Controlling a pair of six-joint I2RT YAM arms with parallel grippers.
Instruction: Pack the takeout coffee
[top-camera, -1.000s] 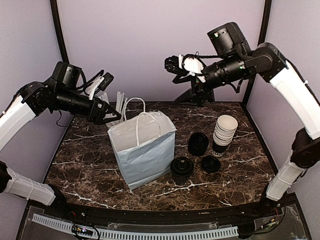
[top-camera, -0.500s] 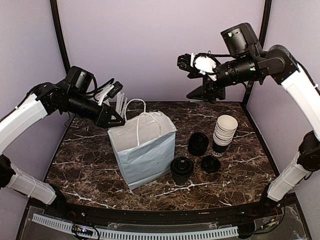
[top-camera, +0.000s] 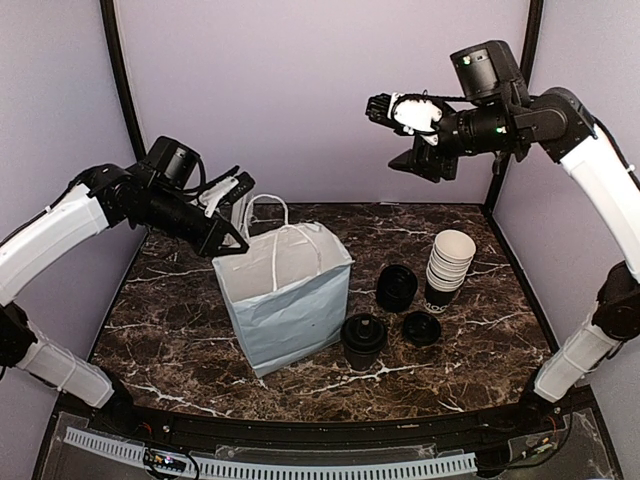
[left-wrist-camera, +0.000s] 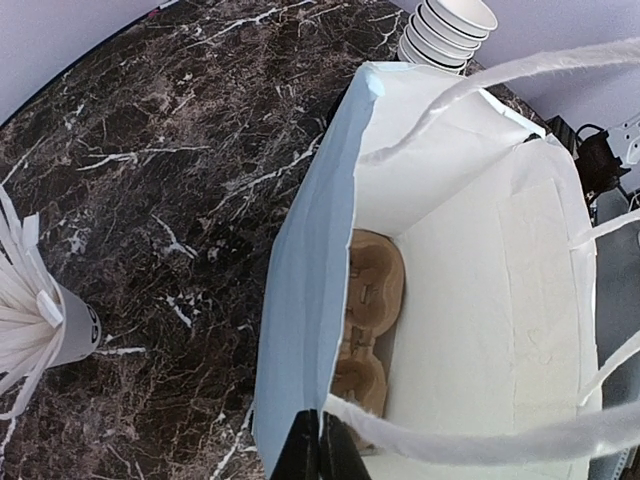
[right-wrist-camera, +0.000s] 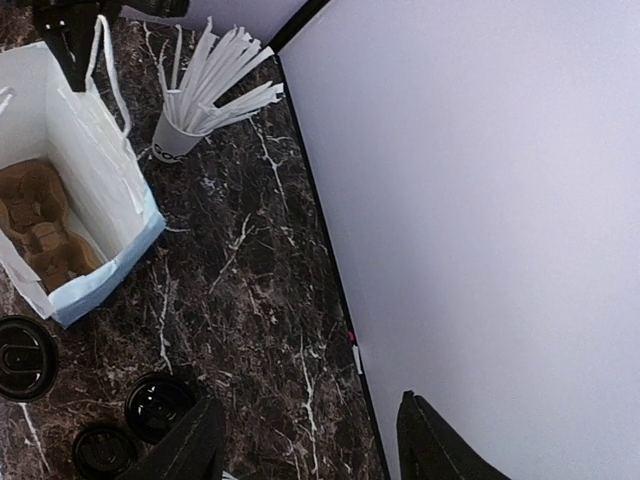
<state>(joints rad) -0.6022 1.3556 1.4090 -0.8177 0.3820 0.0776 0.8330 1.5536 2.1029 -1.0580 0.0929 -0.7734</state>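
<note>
The left fingers (left-wrist-camera: 300, 452) have just snapped closed on the near rim of the paper bag (top-camera: 290, 300), seemingly pinching it to steady the mouth for packing; the right fingers (right-wrist-camera: 195, 445) hang spread and empty, high over the table (top-camera: 180, 330); the takeout coffee (top-camera: 363, 340) stands untouched just beside the bag, about four o'clock from the left fingers and six o'clock from the right.

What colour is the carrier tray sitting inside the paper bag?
Brown cardboard; the cup carrier inside the paper bag shows best in the left wrist view.
</note>
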